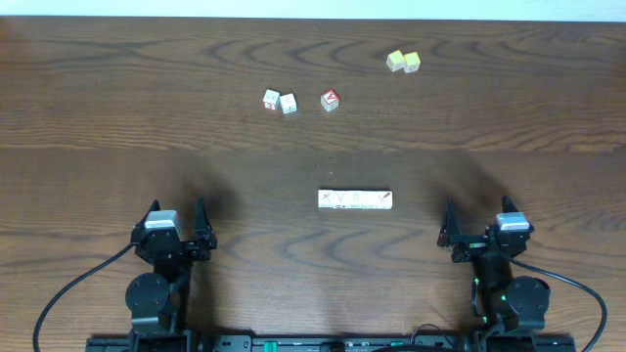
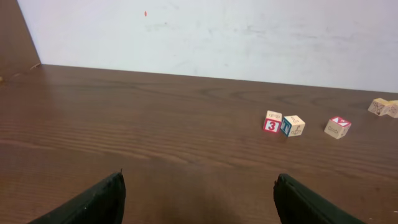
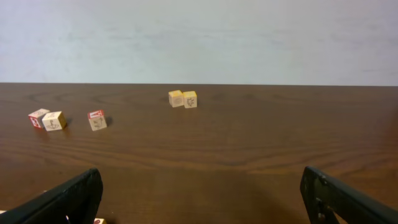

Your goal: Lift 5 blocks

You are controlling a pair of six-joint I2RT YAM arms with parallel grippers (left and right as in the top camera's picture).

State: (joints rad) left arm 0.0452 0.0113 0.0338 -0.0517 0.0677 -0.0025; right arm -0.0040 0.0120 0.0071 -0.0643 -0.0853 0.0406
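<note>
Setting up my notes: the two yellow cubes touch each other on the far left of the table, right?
Not quite. The two yellow cubes do touch, but they sit on the far side right of centre, as the overhead view shows.

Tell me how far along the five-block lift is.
Done: nothing; the row of five blocks lies flat on the table. In hand: nothing; the left gripper and right gripper are open and empty, well apart from the row on either side. Left: the whole lift.
</note>
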